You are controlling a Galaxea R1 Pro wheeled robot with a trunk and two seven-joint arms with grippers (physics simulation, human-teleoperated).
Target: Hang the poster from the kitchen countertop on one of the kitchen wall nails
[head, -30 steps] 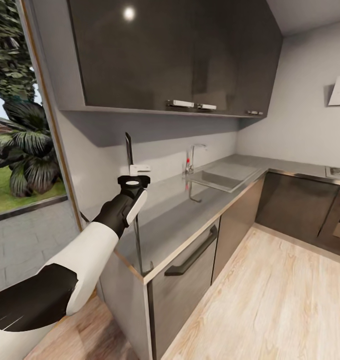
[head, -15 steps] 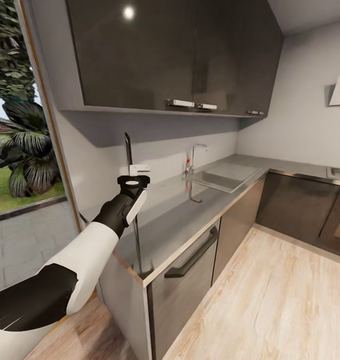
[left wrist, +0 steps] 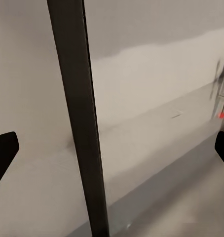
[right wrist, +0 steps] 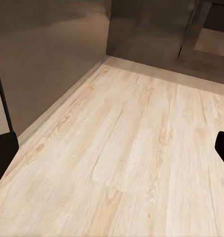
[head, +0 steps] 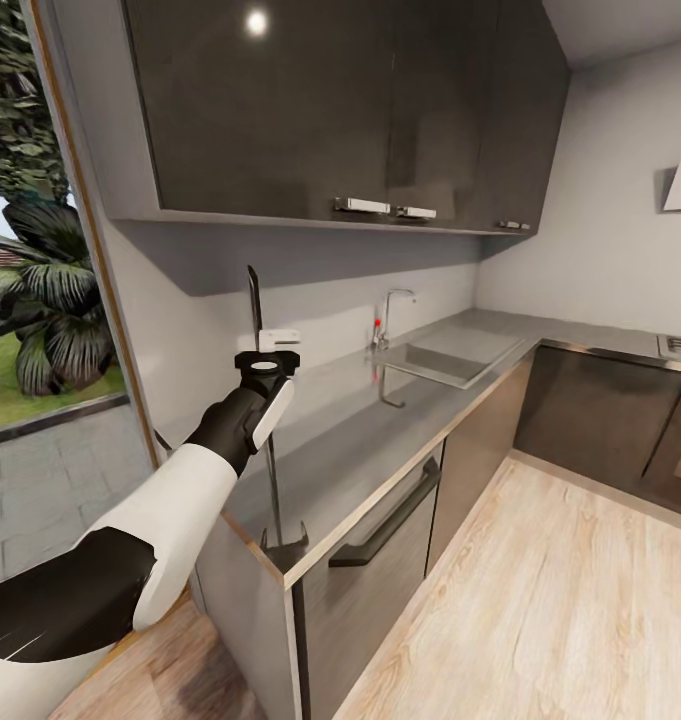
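The poster (head: 272,480) stands upright on the near left end of the kitchen countertop (head: 380,430), turned edge-on to the head camera so that it reads as a thin dark vertical strip close to the pale wall. The left arm reaches forward over that end of the counter, and the left gripper (head: 269,352) sits around the strip about halfway up it. In the left wrist view the poster's dark edge (left wrist: 80,123) runs between the two black fingertips (left wrist: 3,148), which stand far apart with clear gaps on both sides, so the jaws are spread wide and not clamped. Farther along the steel worktop lie the inset sink (head: 450,355) and the chrome tap (head: 392,300), under glossy dark upper cabinets (head: 330,110). The right gripper (right wrist: 112,150) hangs over the pale wood floor (right wrist: 131,163) beside grey cabinet fronts (right wrist: 48,64), its fingertips also spread wide and holding nothing.
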